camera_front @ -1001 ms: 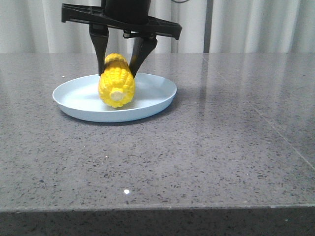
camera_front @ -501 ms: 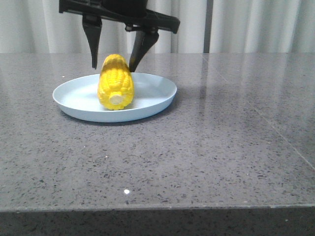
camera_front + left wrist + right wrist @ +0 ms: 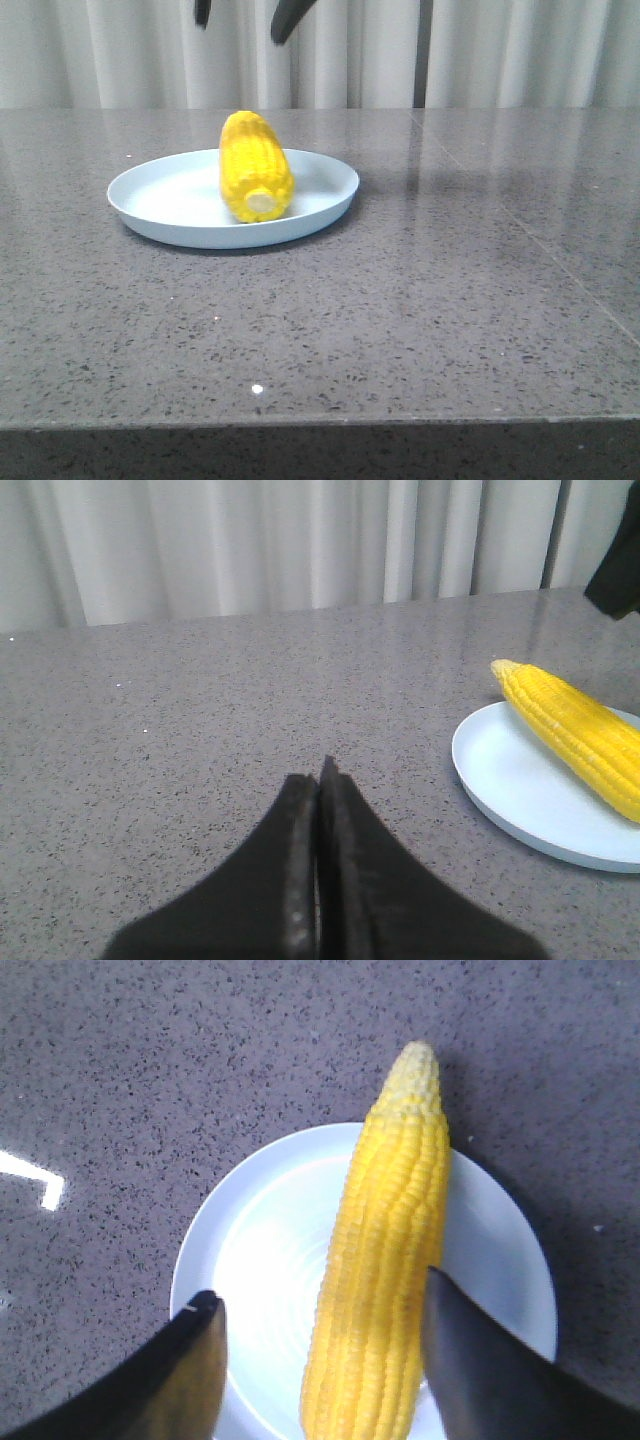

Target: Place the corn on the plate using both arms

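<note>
With the corn (image 3: 256, 168) lying on the plate (image 3: 165, 200), its tip overhanging the far rim, I lift my spread, empty right gripper (image 3: 243, 12) straight up, while my left gripper (image 3: 318, 780) sits pinched together aside.

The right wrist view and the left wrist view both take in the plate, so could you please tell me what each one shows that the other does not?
Only the right wrist view shows most of the round outline of the plate from above, with the right gripper open, its fingers spread on either side of the corn and not touching it. Only the left wrist view shows the curtain behind the table and the left gripper shut on nothing, off to the side of the plate. Both show the corn lying on the plate with its pointed tip over the rim.
</note>
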{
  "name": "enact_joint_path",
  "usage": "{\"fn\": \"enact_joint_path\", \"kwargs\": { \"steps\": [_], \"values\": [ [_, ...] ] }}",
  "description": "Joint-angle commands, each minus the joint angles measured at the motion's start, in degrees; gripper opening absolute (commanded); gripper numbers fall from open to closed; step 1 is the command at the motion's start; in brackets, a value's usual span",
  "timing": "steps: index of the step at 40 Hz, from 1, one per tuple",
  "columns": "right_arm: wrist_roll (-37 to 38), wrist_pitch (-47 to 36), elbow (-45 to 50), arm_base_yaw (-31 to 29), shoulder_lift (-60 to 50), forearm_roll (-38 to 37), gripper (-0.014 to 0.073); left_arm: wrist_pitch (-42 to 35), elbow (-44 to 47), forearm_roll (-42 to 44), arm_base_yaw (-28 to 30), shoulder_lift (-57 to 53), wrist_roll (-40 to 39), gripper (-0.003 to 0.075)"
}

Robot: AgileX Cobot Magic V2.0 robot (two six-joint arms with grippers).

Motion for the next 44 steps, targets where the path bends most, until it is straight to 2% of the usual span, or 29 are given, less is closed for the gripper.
{"fn": "enact_joint_path", "kwargs": {
  "steps": [1,6,14,19,29,39,44],
  "values": [
    [-2.99,5.42,1.61,-1.52,-6.78,0.30,0.0304,-4.61,-1.44,-0.67,-0.34,0.50,-0.11,-0.0020],
    [-3.61,5.42,6.92,-4.18,-11.47,-2.12,0.0171,-4.61,-1.44,-0.67,-0.34,0.50,-0.11,-0.0020],
    [-3.61,5.32,19.81,-10.03,-22.17,-10.73,0.0064,-4.61,-1.44,-0.67,-0.34,0.50,-0.11,-0.0020],
    [-3.61,3.96,29.13,-14.72,-31.03,-14.94,-0.0075,-4.61,-1.44,-0.67,-0.34,0.50,-0.11,-0.0020],
    [-4.51,-2.74,49.17,-22.47,-49.69,-16.77,-0.0062,-4.61,-1.44,-0.67,-0.34,0.50,-0.11,-0.0020],
    [-4.51,-12.96,68.41,-22.77,-68.58,-17.91,-0.0062,-4.61,-1.44,-0.67,-0.34,0.50,-0.11,-0.0020],
    [-5.53,-23.05,77.87,-22.77,-78.94,-20.73,-0.0064,-4.61,-1.44,-0.67,-0.34,0.50,-0.11,-0.0020]
  ]
}}
